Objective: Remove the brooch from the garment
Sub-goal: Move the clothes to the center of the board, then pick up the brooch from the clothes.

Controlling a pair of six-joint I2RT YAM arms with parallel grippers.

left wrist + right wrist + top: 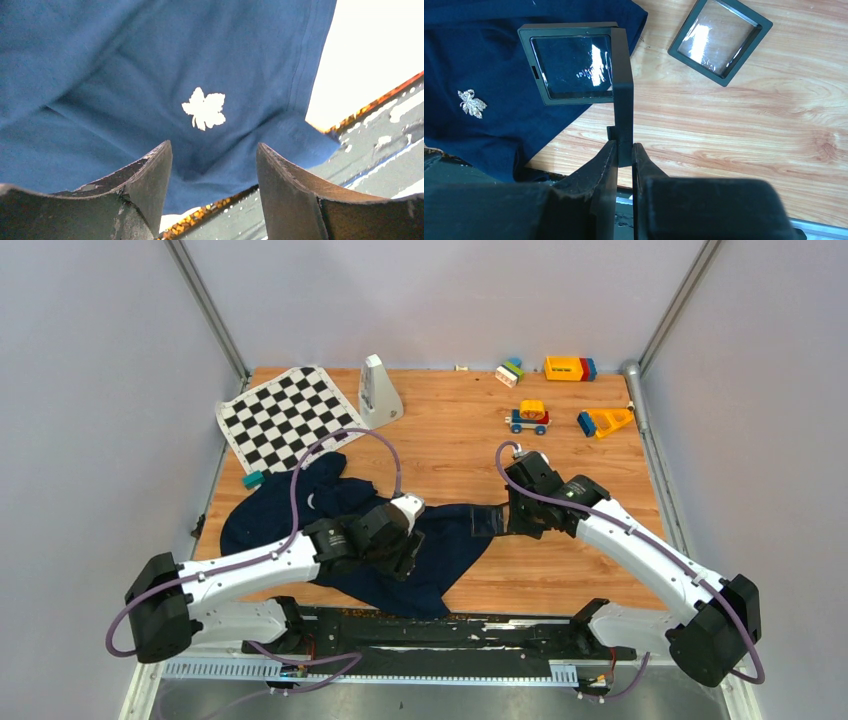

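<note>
The dark navy garment [265,525] lies crumpled on the front left of the wooden table. A pale leaf-shaped brooch [204,109] sits on its cloth, also seen in the right wrist view as the brooch [472,103]. My left gripper [214,145] hovers open over the brooch. My right gripper [624,150] is shut on the edge of a black square box frame [621,75] with a clear window, held upright over the garment's right edge [589,120]. In the top view the left gripper [403,558] hides the brooch.
A second black windowed frame [720,40] lies on the wood to the right. At the back are a chequered mat [285,415], a white pyramid-shaped object [378,390] and several coloured toys [528,417]. The garment hangs over the table's near edge [370,107].
</note>
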